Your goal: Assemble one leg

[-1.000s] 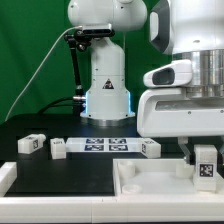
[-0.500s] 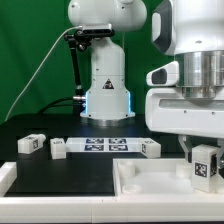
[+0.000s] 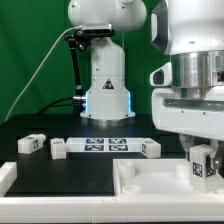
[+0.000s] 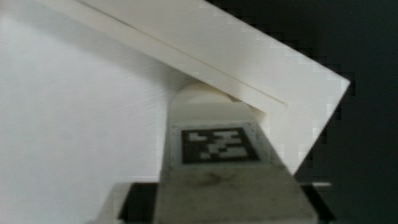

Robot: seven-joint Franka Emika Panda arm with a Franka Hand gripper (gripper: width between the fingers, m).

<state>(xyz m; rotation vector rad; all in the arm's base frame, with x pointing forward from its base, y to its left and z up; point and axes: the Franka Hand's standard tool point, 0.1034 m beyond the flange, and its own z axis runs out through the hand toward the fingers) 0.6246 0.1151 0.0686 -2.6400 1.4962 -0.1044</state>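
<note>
My gripper (image 3: 203,168) is shut on a leg (image 3: 203,164), a small white block with a black-and-white tag, and holds it upright over the right corner of the large white tray-like part (image 3: 150,186). In the wrist view the held leg (image 4: 222,150) runs from my jaws toward the tray's corner rim (image 4: 267,70); whether it touches the tray I cannot tell. Three more legs lie on the black table: one (image 3: 31,144) at the exterior view's left, one (image 3: 58,148) beside it, and one (image 3: 151,148) near the middle.
The marker board (image 3: 105,146) lies flat between the loose legs in front of the robot base (image 3: 106,95). A white edge (image 3: 5,176) shows at the exterior view's lower left. A green backdrop stands behind.
My gripper and the held leg have turned markedly in place over the tray corner. The loose legs have not moved.
</note>
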